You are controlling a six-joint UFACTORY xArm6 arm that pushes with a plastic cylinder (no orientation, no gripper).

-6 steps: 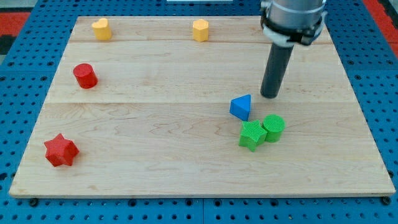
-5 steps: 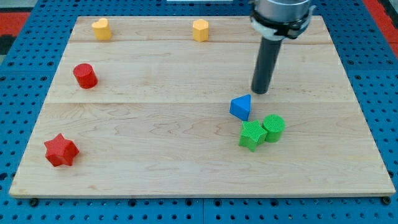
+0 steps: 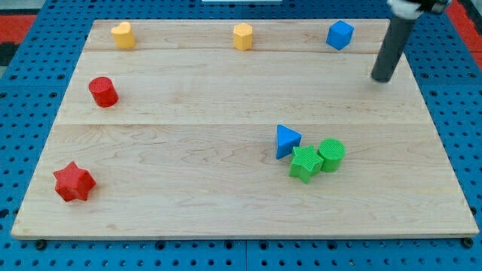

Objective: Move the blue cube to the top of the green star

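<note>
My tip (image 3: 382,78) swung from beside the blue triangle (image 3: 286,141) toward the view's right; blue cube (image 3: 340,35) sat up-left of it, far from green star (image 3: 305,163). No fingers, bare rod.

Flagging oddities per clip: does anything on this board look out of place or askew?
Nothing damaged or spilled. The blue triangle sits against the green star, roughly where the blue cube should go; the cube is far off at the view's top, left of my tip.

rod (image 3: 393,41): upper part cut off by frame top, upper right | arm above: out of frame | blue pegboard (image 3: 22,150): runs past every frame edge
</note>
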